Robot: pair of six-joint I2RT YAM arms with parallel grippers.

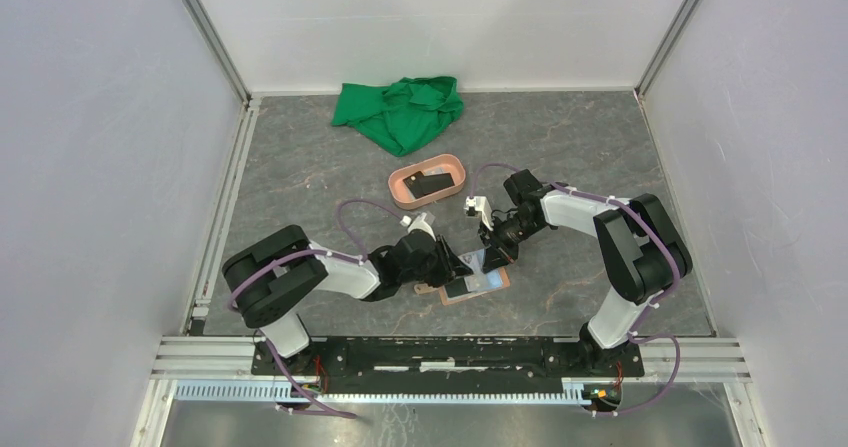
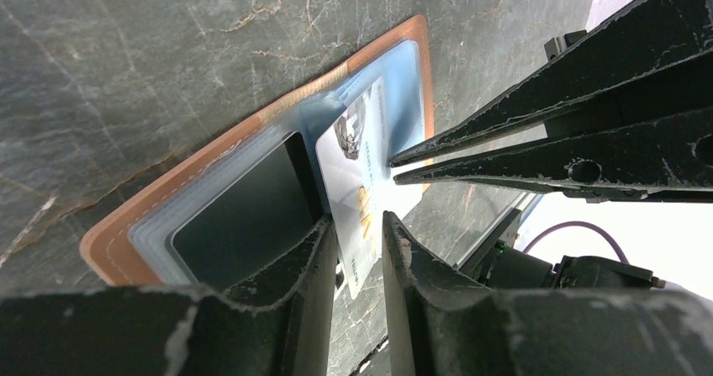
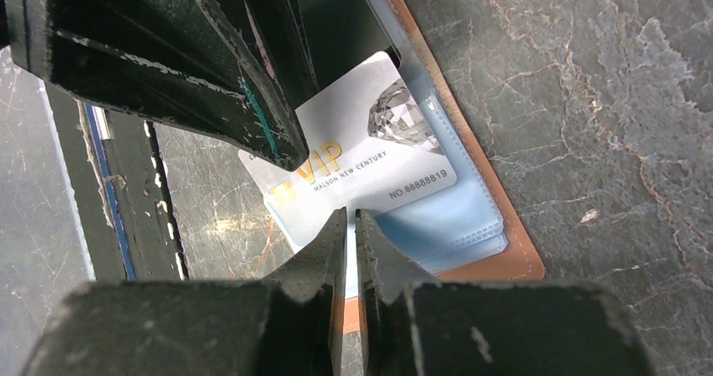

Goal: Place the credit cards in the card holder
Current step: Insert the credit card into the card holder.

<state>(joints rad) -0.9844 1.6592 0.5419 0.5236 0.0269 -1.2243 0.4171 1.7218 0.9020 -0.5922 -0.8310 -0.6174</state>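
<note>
**Pale card pinched over the open card holder**

In the view from above, I counted three cards, one card holder and one tray. The card holder [image 1: 457, 299] lay open on the grey table [image 1: 300, 167], between the two arms. The loose dark card [image 1: 430, 183] lay inside the pink tray [image 1: 398, 189], apart from the holder. A green cloth [image 1: 400, 112] lay farther back. The left gripper [image 1: 458, 264] and the right gripper [image 1: 497, 255] met over the holder, but there they were too small to judge their jaws.

The left wrist view showed two cards. The holder [image 2: 109, 241] was tan-brown, with a stack of clear plastic sleeves [image 2: 160, 233] inside. The sleeved dark card [image 2: 240, 225] sat in one sleeve. The pale card [image 2: 361, 166] lay tilted just beside it, partly on the sleeves. The left gripper [image 2: 357, 220] had its fingers apart, and the pale card showed in the gap, not clamped. The tips of the right gripper [image 2: 395, 167] were almost together at the card's edge.

In the right wrist view, one card was clear. The pale card [image 3: 378, 153] was white to light blue, with gold "VIP" letters, a printed gem and a number. The right gripper [image 3: 351, 216] was pinched on its near edge.
</note>
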